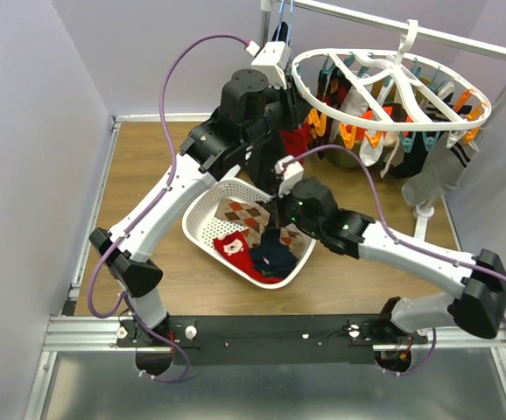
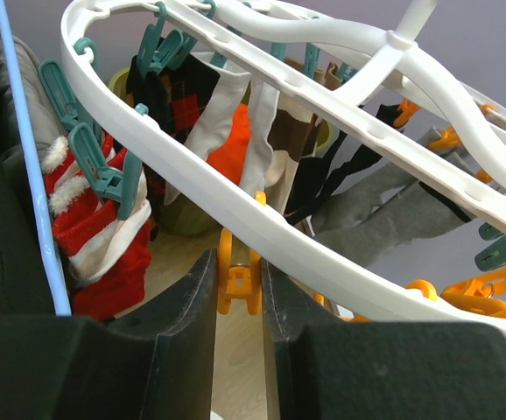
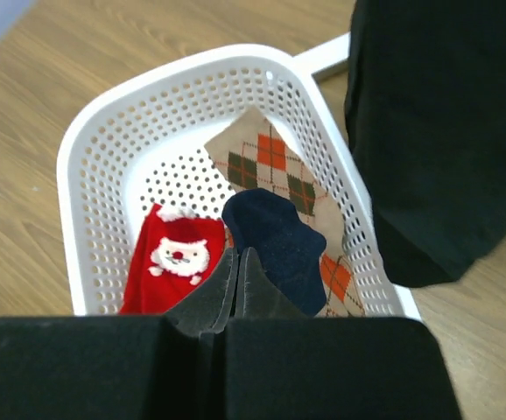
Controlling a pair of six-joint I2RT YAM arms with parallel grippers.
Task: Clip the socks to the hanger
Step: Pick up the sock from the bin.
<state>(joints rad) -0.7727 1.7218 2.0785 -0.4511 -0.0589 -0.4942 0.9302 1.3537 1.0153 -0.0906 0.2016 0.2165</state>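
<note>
Fingers (image 2: 196, 319) pinching orange clip (image 2: 238, 282) — white hanger (image 2: 323, 262) above, socks (image 2: 104, 241) hanging

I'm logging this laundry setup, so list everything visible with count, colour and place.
hanger: one, white, on the rail.
clips: many, orange and teal, under its ring.
hung socks: several, mixed colours, clipped on.
basket: one, white, on wooden table.
argyle sock: one, brown, in basket.
red sock: one, in basket.
navy sock: one, over basket.
blue hanger: one, beside the ring.
left gripper: black, shut on an orange clip.
right gripper: black, shut on navy sock.
</note>
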